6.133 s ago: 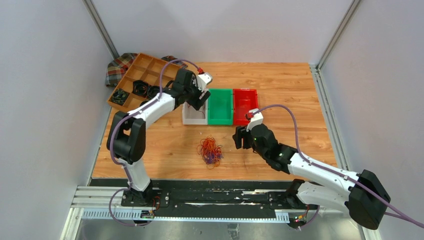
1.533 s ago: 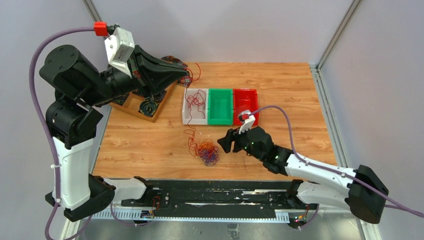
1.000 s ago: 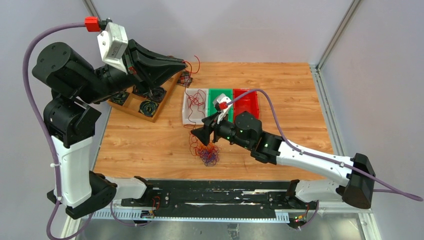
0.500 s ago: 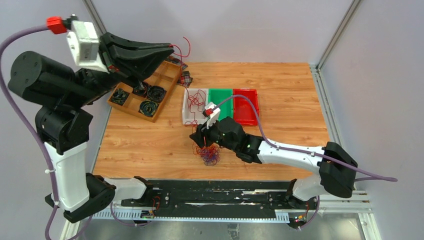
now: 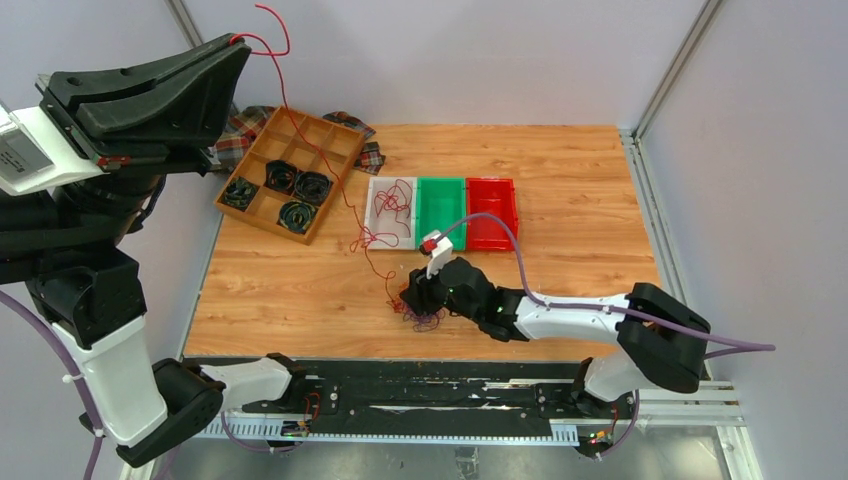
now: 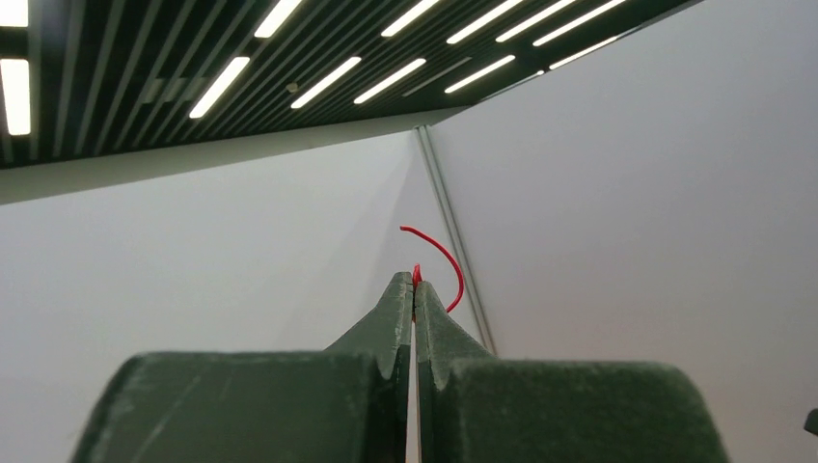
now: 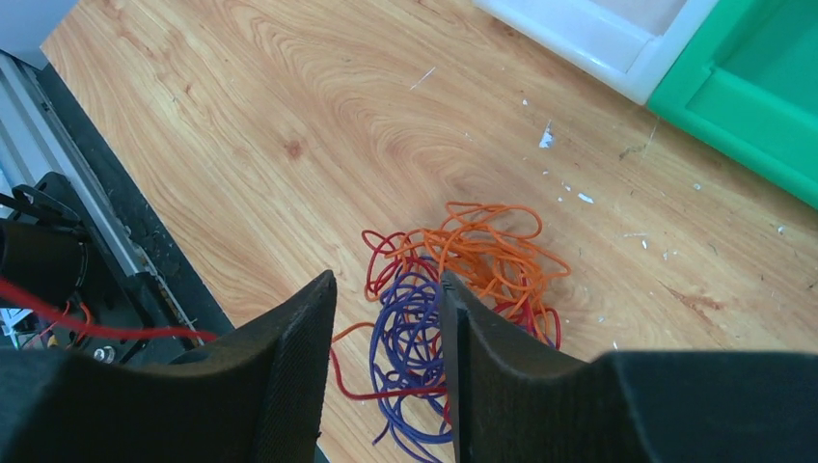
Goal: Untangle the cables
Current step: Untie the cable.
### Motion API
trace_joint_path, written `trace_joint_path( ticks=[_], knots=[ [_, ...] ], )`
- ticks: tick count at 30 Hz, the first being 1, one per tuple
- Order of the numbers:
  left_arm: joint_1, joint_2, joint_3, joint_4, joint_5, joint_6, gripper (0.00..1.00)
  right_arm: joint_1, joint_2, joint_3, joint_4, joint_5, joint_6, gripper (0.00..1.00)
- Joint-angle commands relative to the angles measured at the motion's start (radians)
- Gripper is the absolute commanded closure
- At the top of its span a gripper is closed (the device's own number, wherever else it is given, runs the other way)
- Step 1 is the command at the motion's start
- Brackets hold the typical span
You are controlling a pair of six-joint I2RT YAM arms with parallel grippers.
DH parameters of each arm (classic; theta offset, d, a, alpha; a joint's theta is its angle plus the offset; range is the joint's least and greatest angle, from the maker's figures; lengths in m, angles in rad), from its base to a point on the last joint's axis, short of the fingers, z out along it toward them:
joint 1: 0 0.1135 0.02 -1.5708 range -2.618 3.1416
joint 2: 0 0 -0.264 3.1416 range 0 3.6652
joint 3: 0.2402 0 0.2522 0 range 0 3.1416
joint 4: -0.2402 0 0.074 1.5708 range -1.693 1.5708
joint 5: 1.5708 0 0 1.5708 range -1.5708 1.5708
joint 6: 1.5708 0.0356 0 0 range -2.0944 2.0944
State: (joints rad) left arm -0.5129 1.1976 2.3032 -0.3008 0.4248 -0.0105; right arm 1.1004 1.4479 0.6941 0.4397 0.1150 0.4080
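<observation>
left gripper [image 6: 414,289] pinching red cable [image 6: 453,262], aloft

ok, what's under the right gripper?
The cable clump: orange, purple and red loops lying on the table, between the right gripper's open fingers. The fingers cover its near edge, so contact cannot be told.

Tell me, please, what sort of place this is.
Most likely a robotics lab work cell, not a home. The left arm and right arm are bolted at the edge of a wooden table, plain grey panels enclose it, and strip lights run overhead.
</observation>
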Motion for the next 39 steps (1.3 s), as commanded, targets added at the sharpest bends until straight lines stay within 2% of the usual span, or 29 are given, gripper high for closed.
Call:
trace_joint_path(
  ticks=[1,6,9,15,25,28,36,37,39],
  knots=[
    [-0.004,0.007,0.015,0.035,-0.032,0.039,1.0,0.012,-0.062,-0.026,0.04,-0.001,0.026,0.53],
    [-0.004,0.007,0.016,0.038,-0.042,0.059,0.99,0.012,-0.159,-0.017,0.016,-0.049,0.0,0.4],
    [-0.004,0.007,0.013,0.038,-0.04,0.063,1.0,0.012,-0.213,0.007,-0.011,-0.1,-0.031,0.36],
    [-0.004,0.005,0.008,0.033,-0.034,0.078,1.0,0.016,-0.239,0.079,-0.038,-0.22,-0.086,0.35],
    [-0.004,-0.004,-0.007,0.031,-0.037,0.095,1.0,0.019,-0.148,0.137,-0.007,-0.31,-0.075,0.39],
    [-0.004,-0.011,-0.025,0.032,-0.038,0.102,1.0,0.023,-0.118,0.153,-0.003,-0.319,-0.072,0.43],
    [-0.004,-0.026,-0.059,0.013,-0.034,0.137,1.0,0.023,-0.101,0.221,-0.062,-0.281,-0.079,0.88],
    [-0.004,-0.025,-0.058,0.008,-0.037,0.14,1.0,0.023,-0.1,0.226,-0.066,-0.284,-0.083,0.9],
    [-0.004,-0.026,-0.06,0.003,-0.042,0.153,1.0,0.023,-0.1,0.237,-0.076,-0.303,-0.093,0.89]
  ],
)
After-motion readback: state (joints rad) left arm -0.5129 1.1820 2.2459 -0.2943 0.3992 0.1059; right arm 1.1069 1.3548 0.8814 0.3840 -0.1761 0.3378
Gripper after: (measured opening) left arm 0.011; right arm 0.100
